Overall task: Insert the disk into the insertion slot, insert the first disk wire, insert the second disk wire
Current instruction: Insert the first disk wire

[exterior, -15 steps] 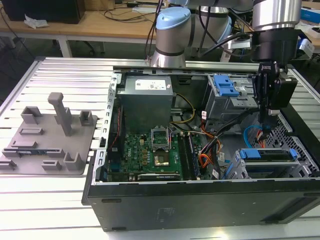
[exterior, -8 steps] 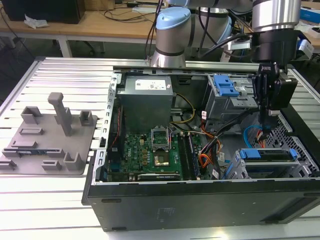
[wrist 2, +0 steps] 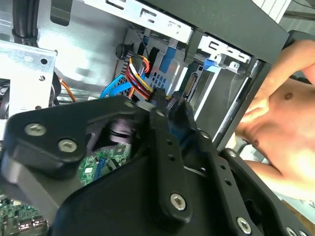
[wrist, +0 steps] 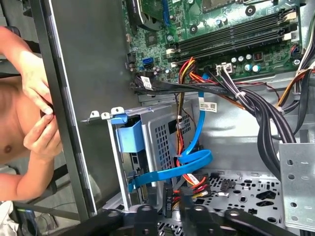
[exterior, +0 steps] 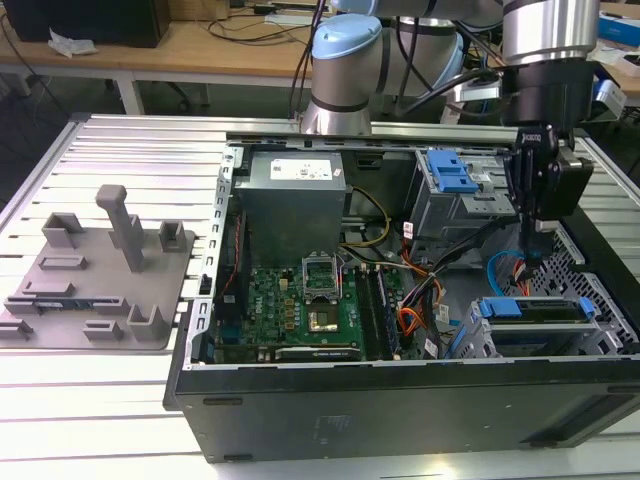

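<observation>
Our gripper (exterior: pixel 533 262) looks about half open around a black connector (wrist: pixel 167 199). It is a grip on the plug's body that, we judge, leaves its mating face free to meet the drive. Red, yellow and black wires (wrist: pixel 195 183) run out of that plug, and a flat blue cable (wrist: pixel 197 160) loops just beside them toward the cage. Beyond these we see the disk (exterior: pixel 530 309) sitting in the insertion slot (wrist: pixel 165 132), its blue carrier showing at the cage's edge, so we take the first step as done and the wiring as the work in hand. We hold the wrist tilted, the tool pointing down at a slant into the open case at the exterior view's right, between the cage and the larger drive box (exterior: pixel 455 182). A person's hand (wrist: pixel 42 135) rests outside the case wall (wrist: pixel 88 73)
</observation>
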Controlling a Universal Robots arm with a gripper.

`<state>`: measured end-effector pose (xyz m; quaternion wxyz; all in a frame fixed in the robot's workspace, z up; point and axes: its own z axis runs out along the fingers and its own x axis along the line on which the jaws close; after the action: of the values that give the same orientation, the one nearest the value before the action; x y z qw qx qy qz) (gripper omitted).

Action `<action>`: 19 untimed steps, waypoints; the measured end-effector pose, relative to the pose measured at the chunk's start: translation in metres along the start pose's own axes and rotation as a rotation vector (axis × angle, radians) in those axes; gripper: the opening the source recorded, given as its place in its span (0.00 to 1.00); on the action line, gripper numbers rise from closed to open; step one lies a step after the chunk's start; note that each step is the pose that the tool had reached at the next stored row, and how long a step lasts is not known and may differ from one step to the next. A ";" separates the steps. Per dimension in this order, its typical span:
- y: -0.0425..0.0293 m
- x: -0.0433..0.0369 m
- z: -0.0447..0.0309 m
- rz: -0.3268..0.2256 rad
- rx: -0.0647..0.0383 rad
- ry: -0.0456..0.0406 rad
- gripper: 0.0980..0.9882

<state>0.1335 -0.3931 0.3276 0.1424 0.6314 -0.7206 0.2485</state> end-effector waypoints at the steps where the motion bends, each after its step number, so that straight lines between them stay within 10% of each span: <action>1: 0.0000 -0.0001 0.0001 0.000 0.000 0.0017 0.20; 9: -0.0002 -0.0003 0.0005 -0.003 -0.001 0.0116 0.07; 13: -0.0098 -0.0019 0.0015 -0.037 -0.053 0.0165 0.07; 19: -0.0221 0.0002 0.0053 -0.054 -0.079 0.0192 0.07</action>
<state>0.1557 -0.3978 0.3272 0.1808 0.6420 -0.7113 0.2219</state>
